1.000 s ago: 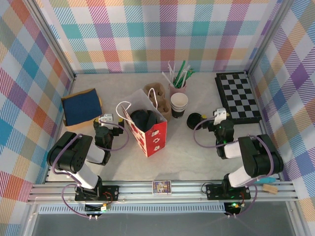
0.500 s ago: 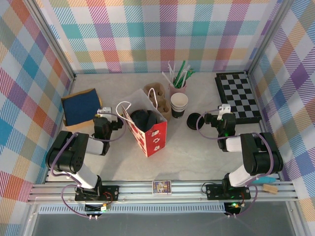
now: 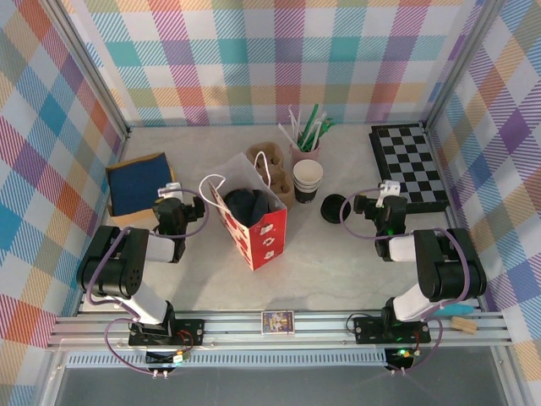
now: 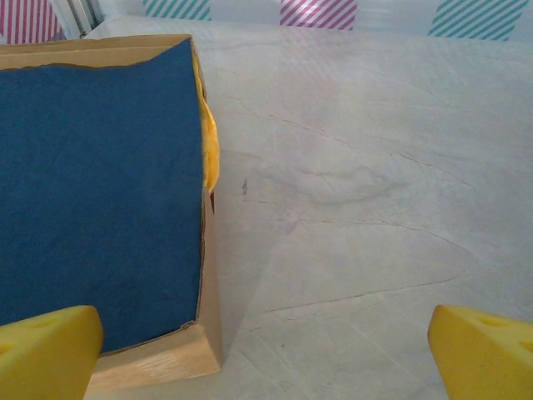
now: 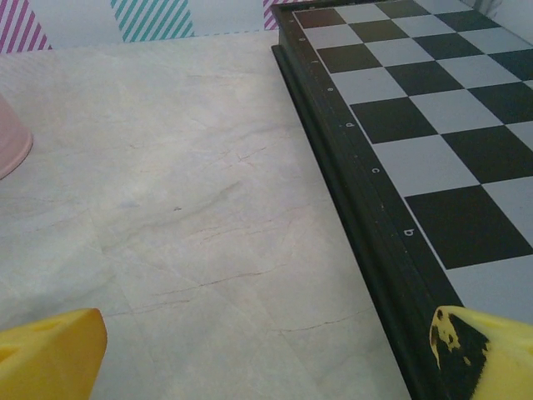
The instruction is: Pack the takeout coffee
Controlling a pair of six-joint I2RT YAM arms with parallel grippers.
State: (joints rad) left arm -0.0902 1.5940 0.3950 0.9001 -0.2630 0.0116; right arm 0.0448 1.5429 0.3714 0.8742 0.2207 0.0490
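Note:
The takeout coffee (image 3: 243, 203) sits inside the red paper bag (image 3: 264, 237) at the table's middle; its round black lid shows through the open top and the cup body is hidden. My left gripper (image 3: 171, 196) is left of the bag, beside the blue-topped cardboard box (image 3: 139, 184). It is open, its yellow fingertips (image 4: 46, 350) wide apart over bare table. My right gripper (image 3: 387, 196) is open too, by the chessboard's near left edge, with nothing between its fingertips (image 5: 50, 354).
A stack of lidless white cups (image 3: 307, 179) and a loose black lid (image 3: 334, 207) lie right of the bag. A pink cup of straws (image 3: 305, 139) and a cardboard carrier (image 3: 272, 161) stand behind. The chessboard (image 5: 416, 125) runs along the right; the blue-topped box (image 4: 100, 192) lies at left.
My left gripper has drawn away from the bag, leftward and back toward the blue-topped box. My right gripper has shifted back and right, away from the loose lid.

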